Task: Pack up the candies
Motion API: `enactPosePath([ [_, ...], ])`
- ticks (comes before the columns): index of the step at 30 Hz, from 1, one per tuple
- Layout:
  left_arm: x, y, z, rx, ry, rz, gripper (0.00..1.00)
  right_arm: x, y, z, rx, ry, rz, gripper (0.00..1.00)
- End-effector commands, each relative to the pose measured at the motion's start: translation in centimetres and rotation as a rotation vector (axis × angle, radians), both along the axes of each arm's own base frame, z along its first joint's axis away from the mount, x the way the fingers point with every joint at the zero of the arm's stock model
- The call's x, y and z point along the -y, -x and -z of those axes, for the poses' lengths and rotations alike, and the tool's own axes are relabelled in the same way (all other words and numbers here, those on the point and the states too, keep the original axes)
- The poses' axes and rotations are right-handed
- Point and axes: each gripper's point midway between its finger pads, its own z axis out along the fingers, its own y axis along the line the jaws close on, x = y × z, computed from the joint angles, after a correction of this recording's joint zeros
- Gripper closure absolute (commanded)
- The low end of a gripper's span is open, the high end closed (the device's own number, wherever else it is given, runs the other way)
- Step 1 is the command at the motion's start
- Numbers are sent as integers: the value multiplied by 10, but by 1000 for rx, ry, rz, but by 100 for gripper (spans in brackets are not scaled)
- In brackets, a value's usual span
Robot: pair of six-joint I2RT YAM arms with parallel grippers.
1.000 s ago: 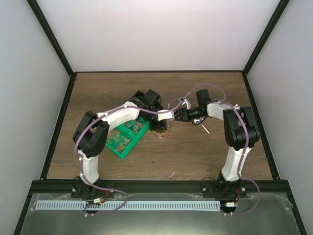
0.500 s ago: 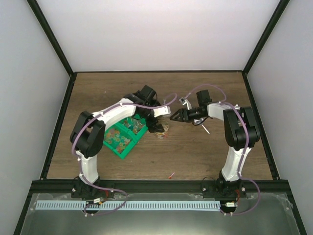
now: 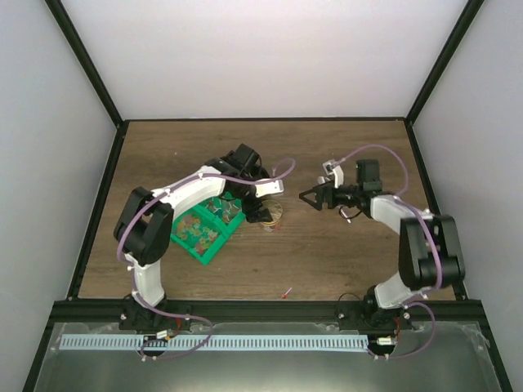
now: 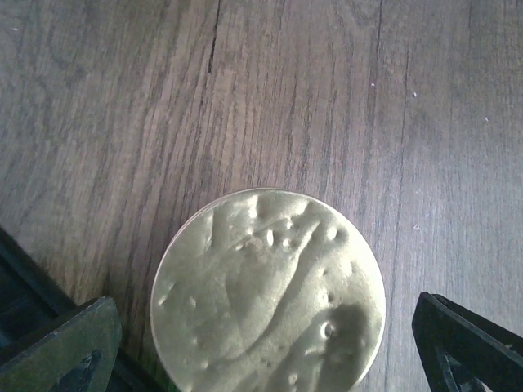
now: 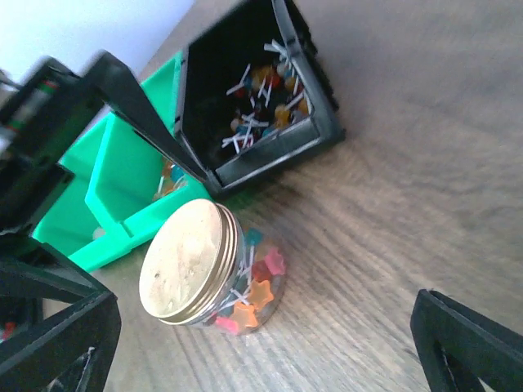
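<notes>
My left tool (image 4: pixel 263 347) hangs spread wide over the gold lid (image 4: pixel 270 286), one finger on each side, apparently clear of it. My right tool (image 5: pixel 261 347) is also wide and empty, near the jar (image 5: pixel 276 278). The jar stands on the table (image 5: pixel 409 204) with its lid on and candies (image 5: pixel 260 294) inside, so one batch looks packed. More lie in the black bin (image 5: pixel 274 155) and green tray (image 5: pixel 122 155), and a stray (image 3: pixel 285 292) lies near the table's front edge. I judge those are left.
</notes>
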Motion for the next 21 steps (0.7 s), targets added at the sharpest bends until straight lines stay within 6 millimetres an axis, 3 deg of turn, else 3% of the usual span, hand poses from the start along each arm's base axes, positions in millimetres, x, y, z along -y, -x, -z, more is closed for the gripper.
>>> enactPosePath([
  [1,10,3,13,-2,-7,38,0,15,-10,-53,373,45,81,0],
  [5,13,5,26,-18,-32,39,0,26,-18,-81,460,50,187,0],
  [8,15,3,33,-28,-31,23,0,44,-39,-79,360,81,343,0],
  [12,11,9,41,-32,-56,44,0,29,-17,-80,359,1,191,0],
  [15,5,15,46,-37,-81,63,1,24,-3,-66,336,-23,147,0],
  [18,-2,21,47,-43,-97,75,4,14,19,-63,428,-38,88,0],
  [21,-11,31,47,-57,-116,104,7,-11,46,-55,535,-6,-27,0],
])
